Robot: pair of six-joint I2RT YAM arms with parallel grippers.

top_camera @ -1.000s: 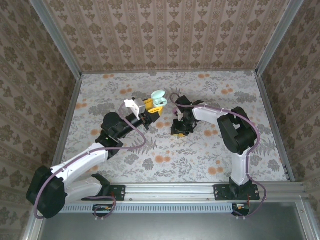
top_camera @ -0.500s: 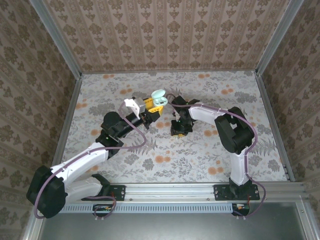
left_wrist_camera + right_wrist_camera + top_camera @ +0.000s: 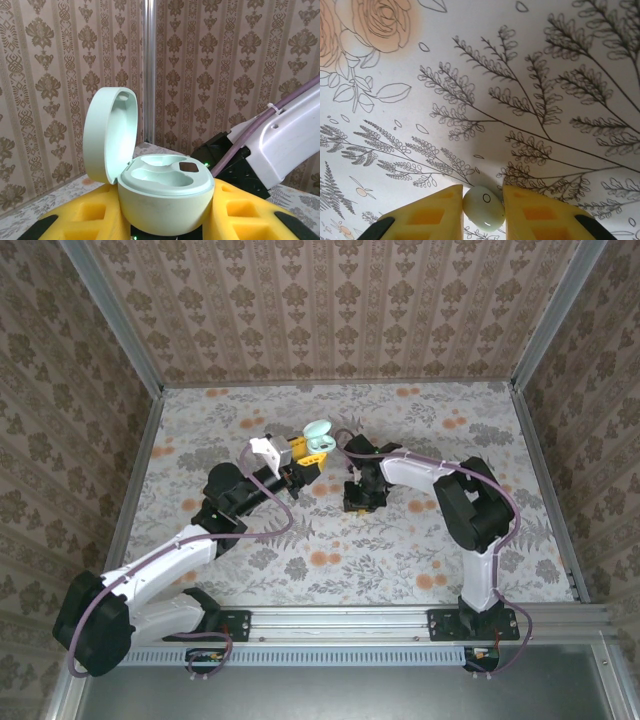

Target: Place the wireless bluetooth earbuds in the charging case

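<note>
Right gripper (image 3: 483, 196) pinches earbud (image 3: 483, 207) shallowly; left gripper (image 3: 165, 222) clamps open charging case (image 3: 165, 197). Risk: smooth rounded bud squirts out on lift.

A: Cases?
B: One case (image 3: 162, 200), one lid (image 3: 107, 135), two wells (image 3: 150, 176).
A: Earbuds?
B: One earbud (image 3: 484, 207) to count.
A: Arms?
B: Two: left arm (image 3: 165, 562), right arm (image 3: 470, 505).
A: Grippers?
B: Two again: left gripper (image 3: 304, 458), right gripper (image 3: 483, 199). Two yellow fingers (image 3: 427, 215) on each, so four.
A: Cables?
B: Two purple cables (image 3: 278, 530), one per arm.
A: Tables?
B: One table (image 3: 420, 420).
</note>
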